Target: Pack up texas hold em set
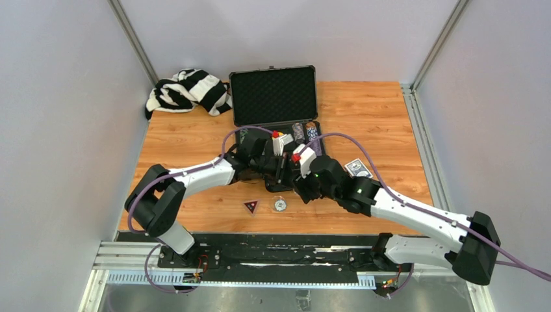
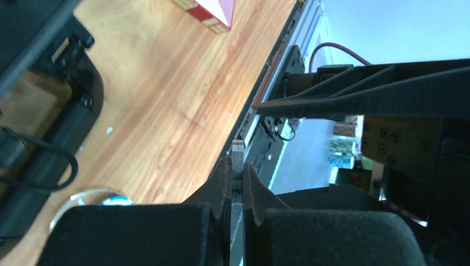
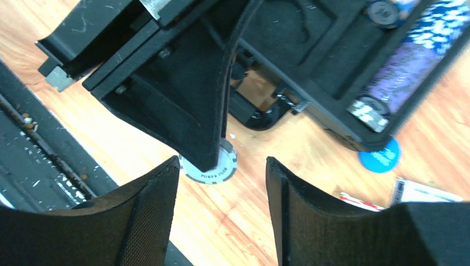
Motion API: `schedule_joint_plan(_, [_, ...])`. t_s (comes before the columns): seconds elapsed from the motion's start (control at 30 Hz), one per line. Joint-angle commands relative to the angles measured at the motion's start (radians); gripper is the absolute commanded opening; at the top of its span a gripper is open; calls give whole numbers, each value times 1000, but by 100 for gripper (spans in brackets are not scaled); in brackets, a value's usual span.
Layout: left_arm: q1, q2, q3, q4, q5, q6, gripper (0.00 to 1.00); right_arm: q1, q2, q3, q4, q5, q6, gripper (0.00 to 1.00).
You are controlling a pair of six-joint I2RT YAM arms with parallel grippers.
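The black case stands open at the back of the table, foam lid up. Chip stacks sit in its base. My left gripper is shut on a thin grey chip, seen edge-on, in front of the case. A white poker chip lies flat on the wood right under it. My right gripper hangs open well above the table beside that chip, nothing between its fingers. A blue-backed deck lies right of the case.
A striped cloth is bunched at the back left. A small red triangular piece lies near the front edge. A blue disc rests on the wood against the case. The two arms cross closely at mid-table.
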Motion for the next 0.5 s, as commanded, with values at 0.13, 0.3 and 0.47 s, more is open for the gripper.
schedule_joint_plan(0.13, [-11, 130, 250, -186, -132, 241, 0, 9, -244, -76, -34, 352, 50, 69])
schedule_joint_plan(0.3, [-31, 247, 416, -277, -253, 364, 0, -35, -388, -129, -41, 490, 88, 69])
schedule_joint_plan(0.47, [-57, 366, 570, -360, -281, 534, 0, -75, -520, -159, -91, 500, 86, 68])
